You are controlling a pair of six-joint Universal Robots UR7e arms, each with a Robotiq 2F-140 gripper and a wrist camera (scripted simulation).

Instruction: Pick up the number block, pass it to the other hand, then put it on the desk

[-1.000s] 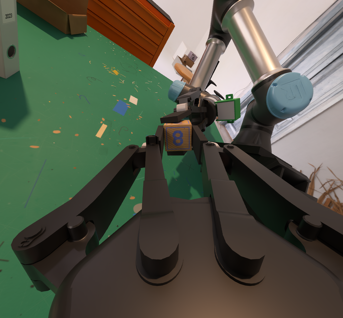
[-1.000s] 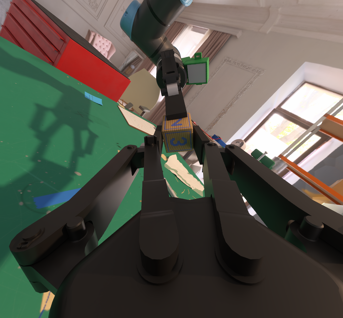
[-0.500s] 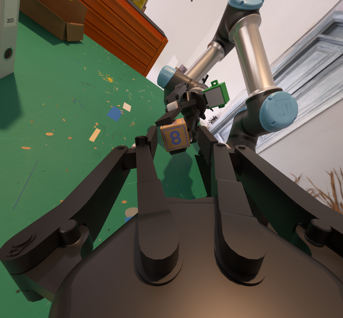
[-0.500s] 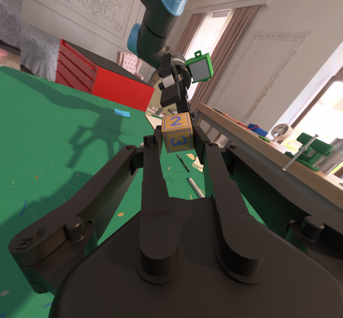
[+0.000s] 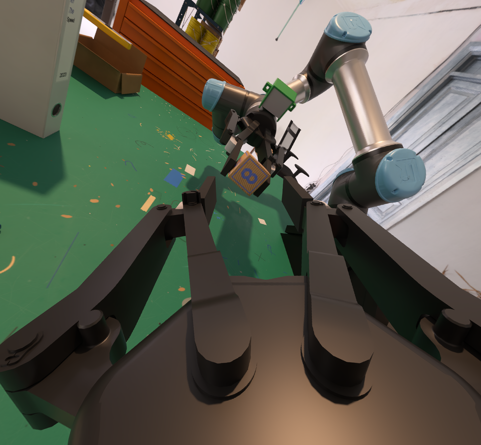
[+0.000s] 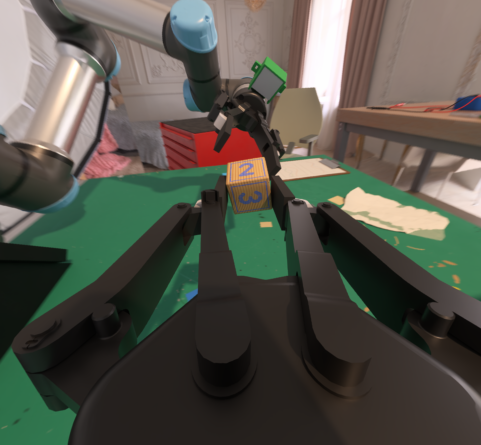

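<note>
Block: the number block (image 6: 248,185) hangs in the air above the green desk (image 6: 130,214).
Right gripper (image 6: 248,193): fingers pinch the block's two side faces.
Left gripper (image 5: 250,193): fingers spread and empty, set back from the block.
Key relation: desk lies below the block; the right arm must lower it.

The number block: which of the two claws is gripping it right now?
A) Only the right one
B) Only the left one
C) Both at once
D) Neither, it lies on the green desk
A: the number block sits clamped between the right gripper fingers, while the left gripper stands open with nothing between its fingers and the block lies beyond its tips, above the green desk.
</note>
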